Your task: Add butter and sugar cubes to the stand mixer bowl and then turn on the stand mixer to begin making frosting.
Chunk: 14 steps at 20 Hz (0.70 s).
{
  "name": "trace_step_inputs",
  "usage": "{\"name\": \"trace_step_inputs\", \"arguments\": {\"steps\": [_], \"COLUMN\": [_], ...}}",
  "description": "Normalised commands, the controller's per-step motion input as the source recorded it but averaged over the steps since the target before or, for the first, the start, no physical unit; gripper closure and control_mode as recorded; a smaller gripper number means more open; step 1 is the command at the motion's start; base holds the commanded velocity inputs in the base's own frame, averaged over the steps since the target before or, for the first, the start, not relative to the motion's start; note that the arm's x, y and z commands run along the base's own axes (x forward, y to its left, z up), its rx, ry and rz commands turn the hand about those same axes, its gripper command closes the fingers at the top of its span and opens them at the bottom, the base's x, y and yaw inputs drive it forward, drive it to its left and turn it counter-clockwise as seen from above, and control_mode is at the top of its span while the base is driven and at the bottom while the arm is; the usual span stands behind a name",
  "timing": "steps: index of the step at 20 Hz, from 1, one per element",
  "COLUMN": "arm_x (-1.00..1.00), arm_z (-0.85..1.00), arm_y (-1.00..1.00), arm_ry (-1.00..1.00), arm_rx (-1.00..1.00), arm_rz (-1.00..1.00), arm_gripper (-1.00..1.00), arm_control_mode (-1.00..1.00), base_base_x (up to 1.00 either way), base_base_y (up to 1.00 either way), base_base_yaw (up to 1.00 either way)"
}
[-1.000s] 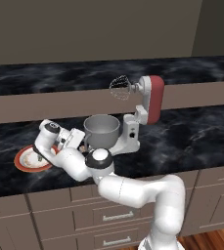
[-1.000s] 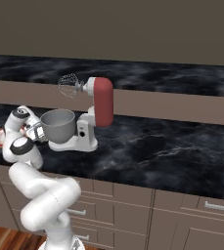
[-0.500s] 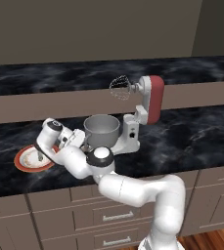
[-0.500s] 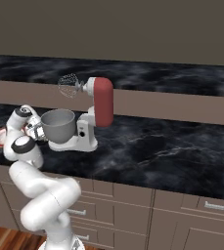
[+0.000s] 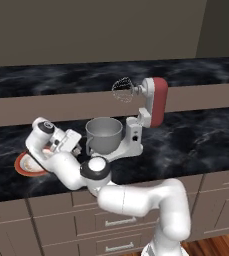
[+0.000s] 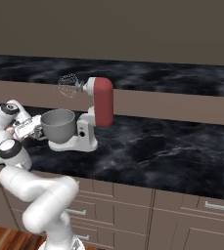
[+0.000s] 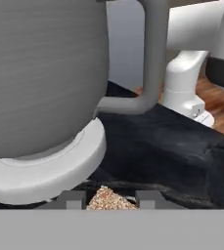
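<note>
Two dark fingertips (image 7: 75,199) sit at the bottom of our hand view, and a tan, speckled sugar cube (image 7: 111,199) sits between them. We see the fingers closed on the cube, one on each side.

Right past the cube is the white base of the mixer (image 7: 45,171). The grey bowl (image 7: 45,73) stands on it, very close to us. Its loop handle (image 7: 150,58) sticks out to the side, over the dark counter (image 7: 172,146).

From the left base view, our gripper (image 5: 72,143) hangs low over the counter (image 5: 196,145), just to the left of the bowl (image 5: 104,134). We cannot see the cube from there. An orange-rimmed plate (image 5: 25,166) lies on the counter on the far side of our hand from the bowl, partly behind the arm.

The bowl sits on the mixer (image 5: 146,117). The dark red head is tipped up and back, and the wire whisk (image 5: 121,90) hangs in the air above the bowl, not in it.

From the right base view, the gripper (image 6: 29,128) is just beside the bowl (image 6: 58,125), near its side wall and below its rim. The mixer (image 6: 96,114) stands right behind it, with the whisk (image 6: 68,86) up high. A brown ledge (image 6: 182,105) runs along the back of the counter.
</note>
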Motion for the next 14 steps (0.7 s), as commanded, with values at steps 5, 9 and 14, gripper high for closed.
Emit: {"name": "trace_step_inputs", "arguments": {"steps": [5, 9, 14], "arm_x": [-0.22, -0.18, -0.06], "arm_z": [0.59, 0.84, 0.91], "arm_y": [0.68, 0.44, 0.17], "arm_ry": [-0.19, -0.15, -0.11], "arm_rx": [0.05, 0.08, 0.07], "arm_rz": [0.0, 0.0, 0.0], "arm_gripper": [1.0, 1.0, 1.0], "arm_control_mode": [-1.0, -1.0, -1.0], "base_base_x": [0.0, 0.0, 0.0], "base_base_y": [0.0, 0.0, 0.0], "base_base_yaw": [0.0, 0.0, 0.0]}}
